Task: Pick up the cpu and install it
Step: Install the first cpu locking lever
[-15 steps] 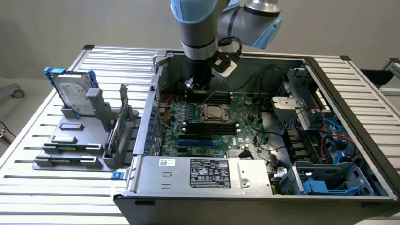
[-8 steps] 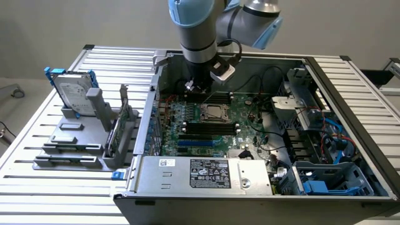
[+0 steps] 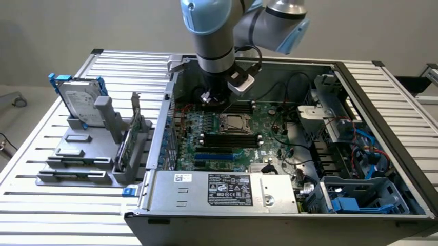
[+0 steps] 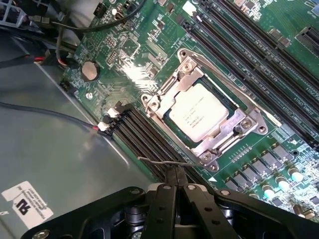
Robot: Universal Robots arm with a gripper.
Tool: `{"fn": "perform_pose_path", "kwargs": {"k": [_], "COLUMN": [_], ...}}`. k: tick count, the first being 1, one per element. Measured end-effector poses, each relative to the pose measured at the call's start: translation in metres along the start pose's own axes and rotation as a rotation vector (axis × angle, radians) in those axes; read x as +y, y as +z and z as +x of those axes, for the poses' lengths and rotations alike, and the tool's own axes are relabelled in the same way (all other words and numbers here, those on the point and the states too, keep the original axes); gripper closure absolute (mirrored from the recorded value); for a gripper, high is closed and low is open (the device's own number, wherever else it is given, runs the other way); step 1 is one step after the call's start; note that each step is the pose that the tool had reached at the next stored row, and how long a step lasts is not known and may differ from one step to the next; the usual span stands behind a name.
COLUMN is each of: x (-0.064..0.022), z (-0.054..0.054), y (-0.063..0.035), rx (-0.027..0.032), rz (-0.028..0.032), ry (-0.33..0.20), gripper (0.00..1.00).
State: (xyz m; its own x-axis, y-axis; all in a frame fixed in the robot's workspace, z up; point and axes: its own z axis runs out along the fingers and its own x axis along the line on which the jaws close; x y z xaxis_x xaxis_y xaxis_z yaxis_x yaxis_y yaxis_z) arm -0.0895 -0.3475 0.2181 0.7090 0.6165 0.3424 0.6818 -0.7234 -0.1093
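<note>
The cpu sits in its socket; gripper tips together, holding nothing.
Best go slow near the thin lever & keep off the cpu.

The cpu has a dull silver metal lid; the socket frame is bright bare metal. The board is glossy green, the gripper matt black, the case wall smooth grey metal.

Plain pale wall behind my work. Slatted metal table below. Grey floor at exterior view's left. Light even.
</note>
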Motion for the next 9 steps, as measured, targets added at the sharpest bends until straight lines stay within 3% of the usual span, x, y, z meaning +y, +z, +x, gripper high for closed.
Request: {"fn": "perform_pose_path", "kwargs": {"k": [6,9], "x": [-0.0076,-0.0078], "z": [0.0017,0.0009], "y": [0.0062,0.0077], "rx": [-0.0099,-0.0168], "rz": [-0.0124,-0.0299], "ry": [-0.006,-0.011], "gripper": [0.89,0.89]}}
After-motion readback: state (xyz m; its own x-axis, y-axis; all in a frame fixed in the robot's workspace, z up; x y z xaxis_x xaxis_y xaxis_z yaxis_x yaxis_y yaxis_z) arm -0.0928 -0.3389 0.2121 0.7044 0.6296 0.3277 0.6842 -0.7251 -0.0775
